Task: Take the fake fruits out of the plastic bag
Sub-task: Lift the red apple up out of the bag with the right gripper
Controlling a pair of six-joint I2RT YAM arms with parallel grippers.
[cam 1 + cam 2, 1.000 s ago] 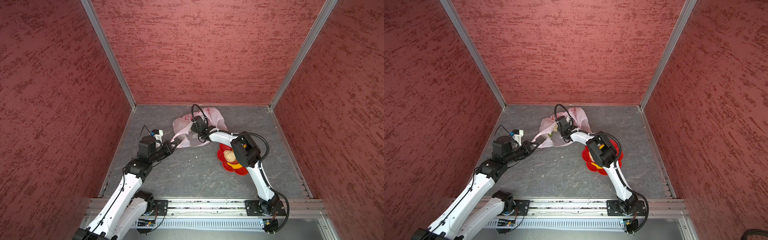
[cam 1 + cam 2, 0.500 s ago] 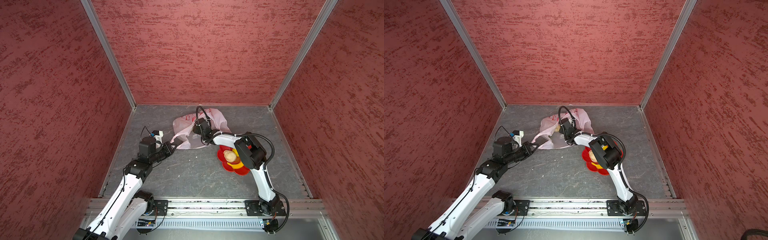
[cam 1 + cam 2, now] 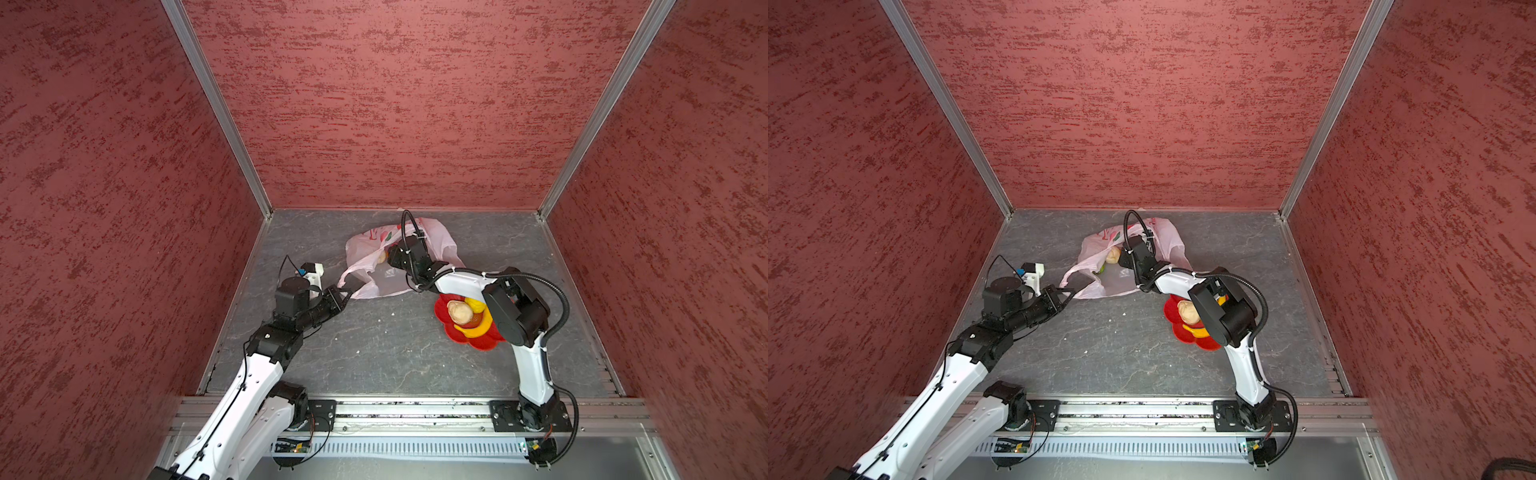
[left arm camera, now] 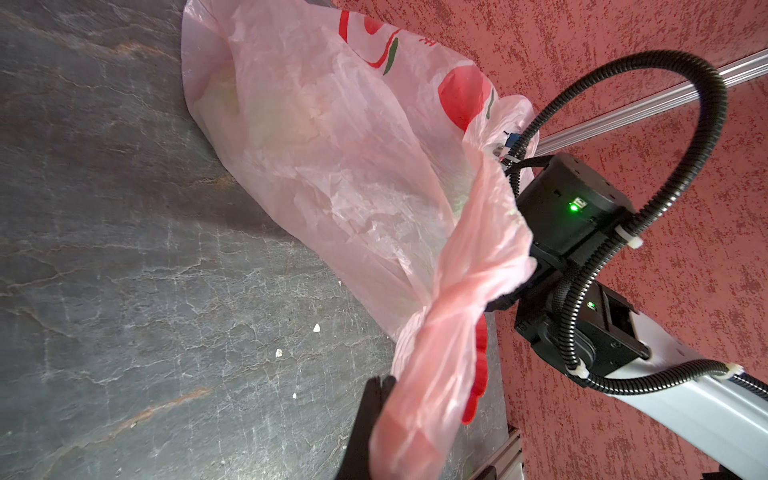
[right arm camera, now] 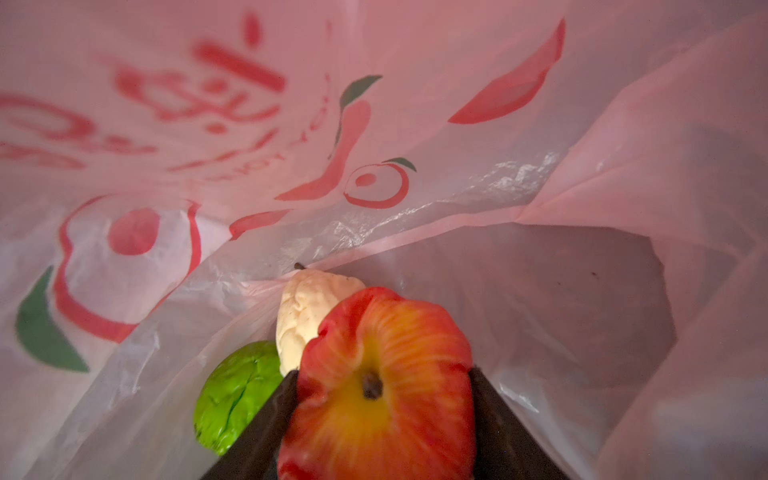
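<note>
Since a second ago the right arm's elbow has swung off to the right in both top views, baring more of the red flower-shaped plastic dish (image 3: 473,343), while its wrist has stayed inside the mouth of the thin, crinkled, translucent pale pink plastic bag (image 3: 438,239) with red-and-green print. In the right wrist view the right gripper (image 5: 382,372) stands partly open, its two dark fingers (image 5: 266,419) pressed against opposite sides of a round red-and-orange plastic fruit (image 5: 395,328) with a yellow hollow and a dark stem pit. The fruit sits squarely between them and fills the gap. Just behind it lies a pale beige lumpy plastic ball (image 5: 305,311), and beside that a bright green wrinkled plastic ball (image 5: 235,397); both rest on the bag's lower wall, outside the fingers. The left gripper (image 3: 346,295) is fully closed on one loop handle of the bag, drawn out to the left over the grey stone-patterned floor (image 3: 395,357). In the left wrist view only one of its dark fingers (image 4: 368,419) shows, with pink film bunched against it. On the dish, apart from the bag's mouth, rest another beige lumpy ball (image 3: 458,312) and a yellow plastic banana (image 3: 476,330), partly under the right arm.
</note>
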